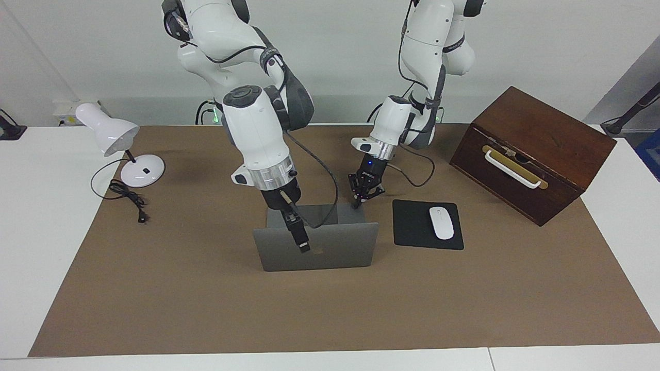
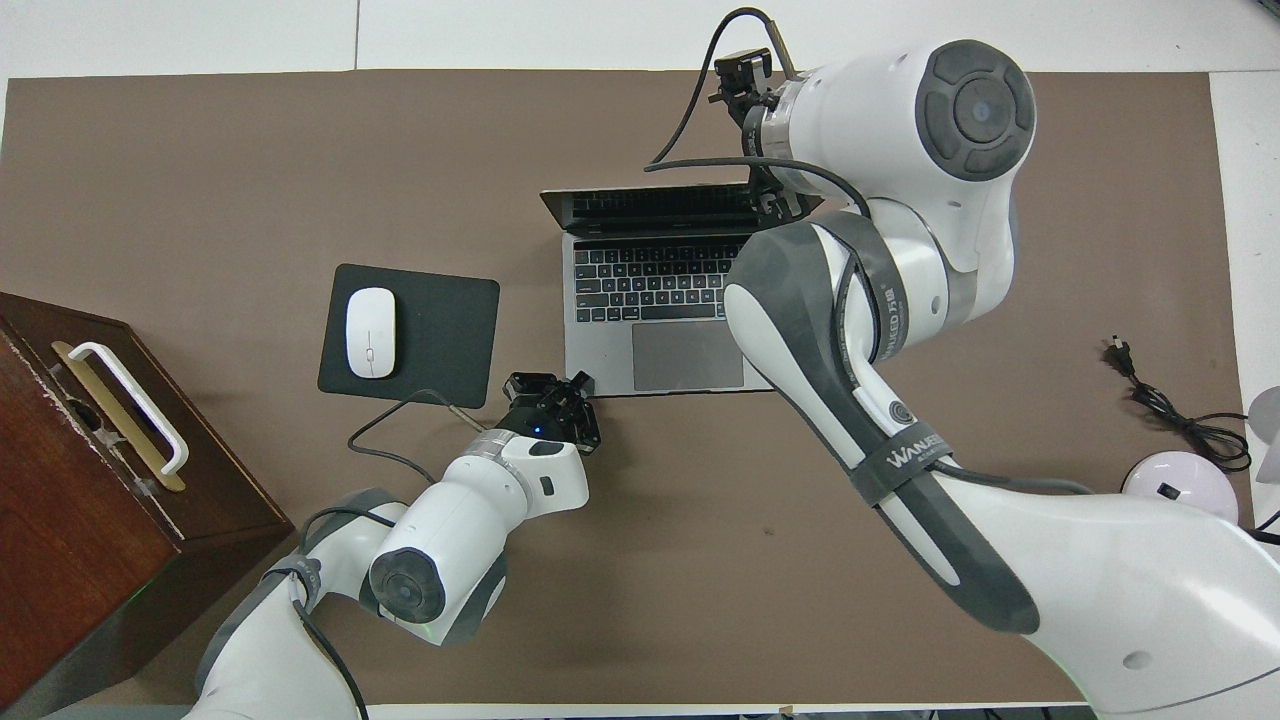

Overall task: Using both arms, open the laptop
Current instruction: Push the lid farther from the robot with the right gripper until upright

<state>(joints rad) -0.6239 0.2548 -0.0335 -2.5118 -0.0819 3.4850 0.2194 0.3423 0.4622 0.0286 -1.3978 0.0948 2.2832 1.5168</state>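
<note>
Your laptop point(image 1: 317, 247) sits mid-counter point(image 1: 206, 309), just beside the mouse pad point(image 1: 427, 224), with its lid already raised close to upright and the keyboard showing, so you are in the lid-lifting step, well along. The left tool point(image 1: 361, 198), pressed together and pinching nothing, bears down on the deck's corner nearest the mouse pad to hold the base. The right tool point(image 1: 301, 242) is at the lid's top edge; I cannot tell whether it is spread. Next, I judge, tip the lid slightly farther open, then lift both tools off. The only readable writing is "WANUEED" on the right arm's band.
</note>
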